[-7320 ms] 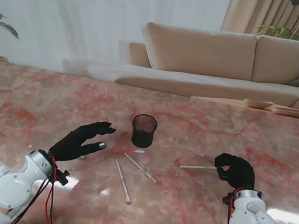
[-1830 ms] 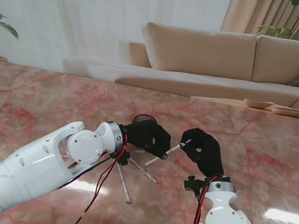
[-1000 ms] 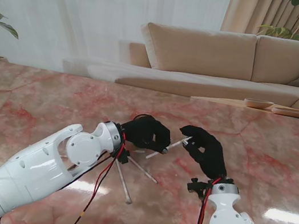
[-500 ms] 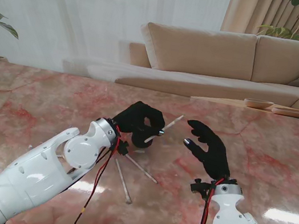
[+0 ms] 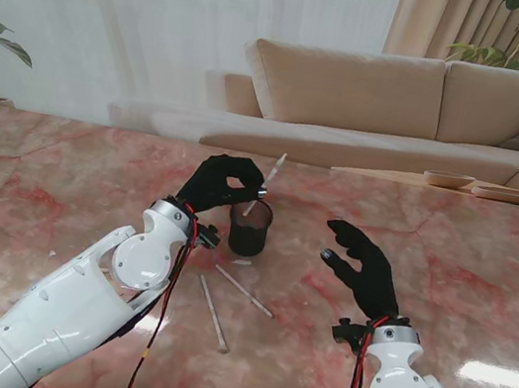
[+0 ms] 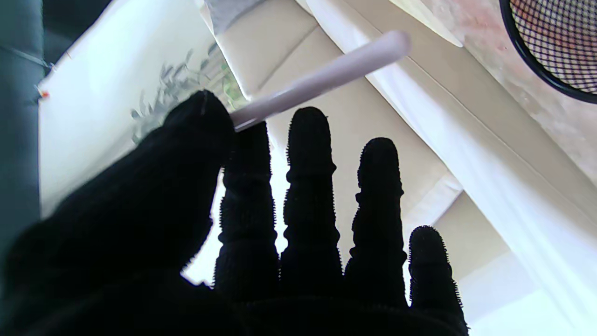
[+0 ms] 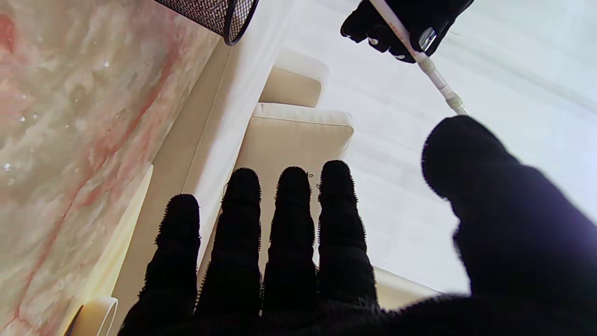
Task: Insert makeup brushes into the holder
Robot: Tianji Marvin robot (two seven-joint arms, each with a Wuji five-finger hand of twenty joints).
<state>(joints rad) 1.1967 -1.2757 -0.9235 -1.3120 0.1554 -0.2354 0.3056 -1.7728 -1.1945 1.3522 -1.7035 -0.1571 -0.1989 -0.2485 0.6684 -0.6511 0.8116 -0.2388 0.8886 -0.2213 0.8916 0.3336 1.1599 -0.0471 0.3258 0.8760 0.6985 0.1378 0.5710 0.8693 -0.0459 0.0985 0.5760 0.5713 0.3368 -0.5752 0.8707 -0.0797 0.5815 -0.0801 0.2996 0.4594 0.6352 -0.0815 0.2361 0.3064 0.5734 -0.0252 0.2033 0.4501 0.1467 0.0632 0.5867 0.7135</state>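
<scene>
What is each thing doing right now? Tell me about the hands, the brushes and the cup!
Left hand: shut on a brush, raised over the holder.
Held brush: tilted, lower end at the holder's rim.
Right hand: open, holding nothing.
Holder: upright on the table; contents cannot be told.
Two brushes: lying flat on the table, nearer to me than the holder.

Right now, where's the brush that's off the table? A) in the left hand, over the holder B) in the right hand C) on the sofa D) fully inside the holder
A: the left hand pinches the brush tilted over the holder; the right hand is open.
</scene>
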